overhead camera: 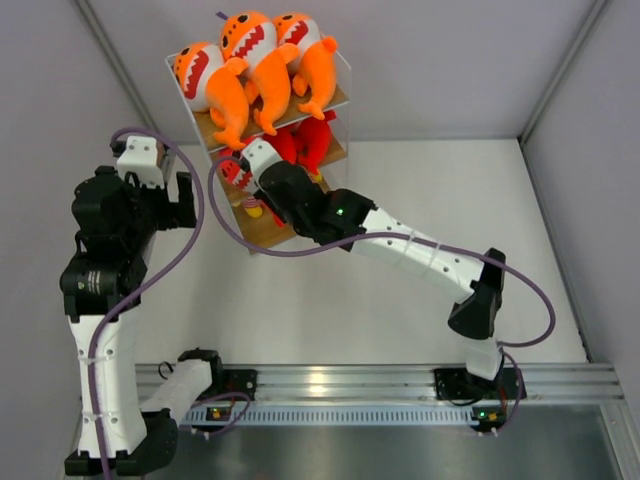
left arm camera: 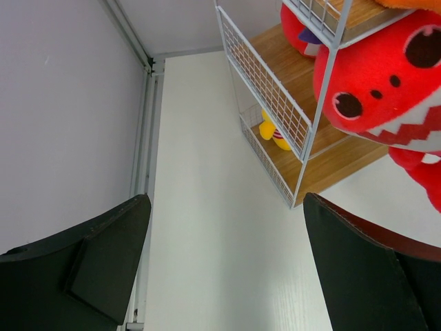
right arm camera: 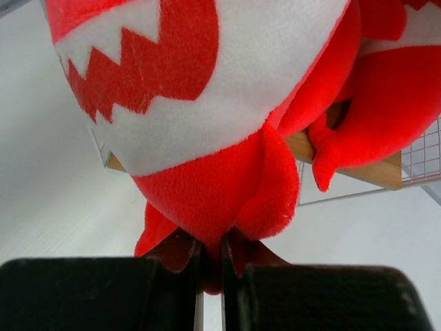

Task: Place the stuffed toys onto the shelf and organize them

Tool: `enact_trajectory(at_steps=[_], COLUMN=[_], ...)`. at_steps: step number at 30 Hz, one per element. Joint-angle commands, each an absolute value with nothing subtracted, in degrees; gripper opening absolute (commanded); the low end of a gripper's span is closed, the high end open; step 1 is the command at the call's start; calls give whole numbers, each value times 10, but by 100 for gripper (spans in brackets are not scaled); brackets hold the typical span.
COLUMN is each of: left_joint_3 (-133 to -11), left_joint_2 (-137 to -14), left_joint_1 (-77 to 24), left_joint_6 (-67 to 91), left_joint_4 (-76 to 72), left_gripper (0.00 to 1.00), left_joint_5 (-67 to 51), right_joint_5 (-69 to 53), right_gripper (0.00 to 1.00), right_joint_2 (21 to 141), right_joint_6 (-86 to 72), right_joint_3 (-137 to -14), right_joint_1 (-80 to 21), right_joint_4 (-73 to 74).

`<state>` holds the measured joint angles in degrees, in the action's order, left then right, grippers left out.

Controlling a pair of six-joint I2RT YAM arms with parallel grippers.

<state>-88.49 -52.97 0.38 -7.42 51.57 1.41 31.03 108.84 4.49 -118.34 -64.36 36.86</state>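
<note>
Three orange sharks [overhead camera: 262, 62] lie side by side on the top board of the shelf [overhead camera: 342, 100]. Two red sharks [overhead camera: 305, 142] sit on the middle board. My right gripper [right arm camera: 211, 258] is shut on the soft body of a third red shark [right arm camera: 207, 124], holding it at the front left of the shelf's middle tier; it also shows in the left wrist view [left arm camera: 386, 89] and in the top view [overhead camera: 236, 172]. My left gripper [left arm camera: 224, 269] is open and empty, left of the shelf above the table.
A small yellow-footed figure [left arm camera: 274, 132] stands on the bottom board of the shelf [left arm camera: 331, 172]. A white wall [left arm camera: 62, 117] rises close on the left. An aluminium rail [overhead camera: 380, 385] runs along the near edge.
</note>
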Motion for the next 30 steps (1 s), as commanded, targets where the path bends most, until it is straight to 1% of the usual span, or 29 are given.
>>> enact_trajectory(at_steps=[1, 5, 10, 13, 15, 16, 18, 19, 20, 26, 27, 28, 30], left_joint_3=[-879, -875, -873, -872, -872, -873, -874, -874, -874, -873, -872, -872, -870], left_joint_2=[-526, -530, -533, -534, -535, -535, -534, -534, -535, -534, -534, -534, -533], left_joint_1=[4, 4, 4, 4, 4, 4, 4, 4, 4, 4, 4, 4, 4], left_joint_6=[-70, -69, -68, -67, -69, -69, -68, -69, -69, -71, -73, -72, -73], left_joint_4=[511, 511, 511, 511, 512, 511, 511, 511, 511, 511, 511, 511, 511], left_gripper=[98, 98, 98, 98, 98, 98, 98, 98, 98, 98, 98, 98, 98], left_joint_5=[3, -17, -30, -33, -32, -31, -32, -32, -33, -30, -30, -31, -33], right_joint_5=[357, 373, 386, 375, 372, 372, 370, 369, 363, 363, 364, 364, 365], right_gripper=[0, 0, 0, 1, 8, 14, 23, 32, 33, 34, 33, 29, 25], right_joint_2=[1111, 1135, 1142, 1136, 1138, 1143, 1157, 1161, 1168, 1187, 1188, 1187, 1185], right_joint_6=[51, 51, 40, 36, 37, 39, 40, 40, 40, 19, 15, 10, 4], right_joint_3=[-1243, -1266, -1250, -1229, -1227, -1229, -1237, -1239, -1235, -1221, -1217, -1215, -1202], right_joint_1=[-642, -642, -644, -645, -646, -645, -645, -646, -645, -642, -640, -636, -635], right_joint_4=[300, 279, 229, 170, 149, 132, 123, 113, 103, 52, 46, 40, 19])
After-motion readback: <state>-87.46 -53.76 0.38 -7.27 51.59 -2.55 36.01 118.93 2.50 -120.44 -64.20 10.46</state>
